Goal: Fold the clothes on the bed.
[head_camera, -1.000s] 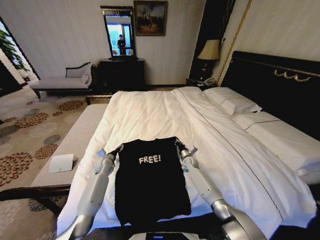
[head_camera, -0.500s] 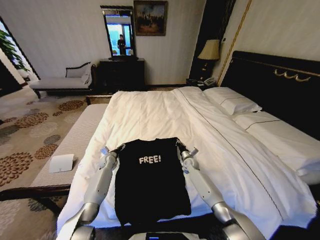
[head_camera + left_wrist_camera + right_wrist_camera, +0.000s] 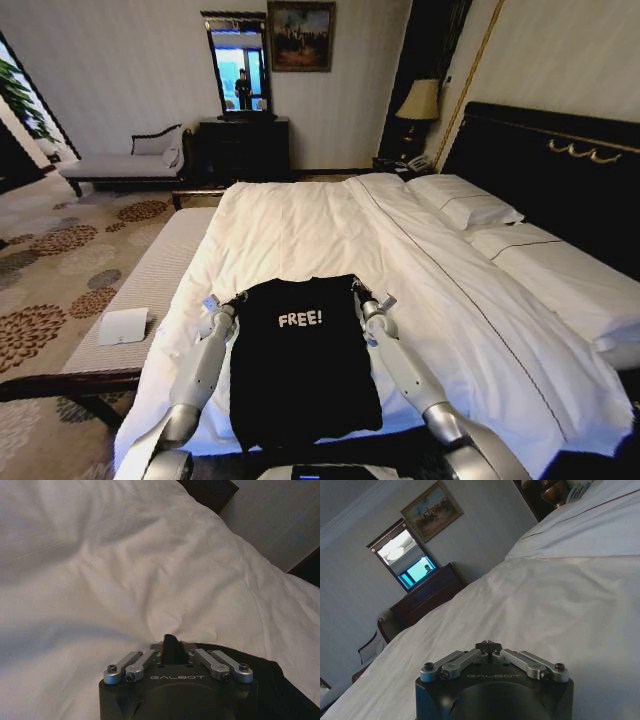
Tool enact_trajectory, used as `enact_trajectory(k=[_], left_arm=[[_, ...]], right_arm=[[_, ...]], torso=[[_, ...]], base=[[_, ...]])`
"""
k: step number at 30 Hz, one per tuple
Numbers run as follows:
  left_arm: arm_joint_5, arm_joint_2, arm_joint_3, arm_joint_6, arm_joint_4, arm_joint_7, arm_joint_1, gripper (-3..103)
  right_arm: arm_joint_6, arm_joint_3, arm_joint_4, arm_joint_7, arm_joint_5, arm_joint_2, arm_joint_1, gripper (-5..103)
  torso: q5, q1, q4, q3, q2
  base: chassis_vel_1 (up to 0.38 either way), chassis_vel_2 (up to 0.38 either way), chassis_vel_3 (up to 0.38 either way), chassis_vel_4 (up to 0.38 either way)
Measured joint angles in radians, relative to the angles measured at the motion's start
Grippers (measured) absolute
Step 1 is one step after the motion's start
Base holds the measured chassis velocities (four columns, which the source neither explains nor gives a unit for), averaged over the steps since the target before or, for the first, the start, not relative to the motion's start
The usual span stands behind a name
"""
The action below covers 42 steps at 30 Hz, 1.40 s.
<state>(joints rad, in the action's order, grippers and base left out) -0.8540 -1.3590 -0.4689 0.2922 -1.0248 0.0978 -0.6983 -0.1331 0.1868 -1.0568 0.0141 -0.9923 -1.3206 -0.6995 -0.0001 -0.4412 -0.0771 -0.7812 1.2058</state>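
A: From the head view, black T-shirt (image 3: 300,360) hanging over the near edge of the bed (image 3: 330,225), "FREE!" facing up, top edge lifted a little off the white duvet. Left gripper (image 3: 237,298) at the shirt's left shoulder, right gripper (image 3: 357,288) at the right shoulder.

B: Changed since a second ago?

A: Barely. Left arm drawn back toward the near edge, its elbow now at the lower left; top hem a shade nearer. Shirt otherwise sitting the same. Probably the two shoulders pinched and the fold not yet started.

B: And the left wrist view?

A: Linkage bars folded inward, jaws closed on a dark tuft of the T-shirt (image 3: 170,647); more black fabric trailing beside the housing, white duvet beyond.

B: Right wrist view?

A: Same posture: jaws drawn together, pinching a small dark peak of the T-shirt (image 3: 488,645) at the tips. Duvet stretching away toward the far wall.
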Motion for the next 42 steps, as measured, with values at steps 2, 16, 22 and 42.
enact_trajectory(k=[2, 16, 22, 42], left_arm=[[0.001, 0.000, 0.000, -0.001, 0.000, 0.000, 0.000, 11], [-0.062, 0.059, -0.008, 0.005, -0.197, 0.014, -0.063, 2], [-0.168, 0.134, 0.002, 0.029, -0.399, 0.035, -0.069, 2], [-0.257, 0.207, 0.110, 0.045, -0.355, 0.083, 0.164, 2]], right_arm=[[0.000, 0.000, 0.002, 0.000, -0.001, 0.001, 0.002, 0], [0.005, -0.001, -0.188, -0.051, -0.036, 0.056, -0.058, 0], [0.024, -0.025, -0.325, -0.057, -0.112, 0.162, -0.038, 0], [0.034, -0.196, -0.236, -0.062, -0.259, 0.256, 0.220, 0]], torso=[[0.0001, 0.000, 0.0000, 0.000, 0.000], [0.0003, 0.000, 0.0000, 0.000, 0.000], [0.0000, 0.000, 0.0000, 0.000, 0.000], [0.0002, 0.000, 0.0001, 0.000, 0.000]], base=[[0.000, 0.000, 0.000, 0.000], [0.000, 0.000, 0.000, 0.000], [0.000, 0.000, 0.000, 0.000], [0.000, 0.000, 0.000, 0.000]])
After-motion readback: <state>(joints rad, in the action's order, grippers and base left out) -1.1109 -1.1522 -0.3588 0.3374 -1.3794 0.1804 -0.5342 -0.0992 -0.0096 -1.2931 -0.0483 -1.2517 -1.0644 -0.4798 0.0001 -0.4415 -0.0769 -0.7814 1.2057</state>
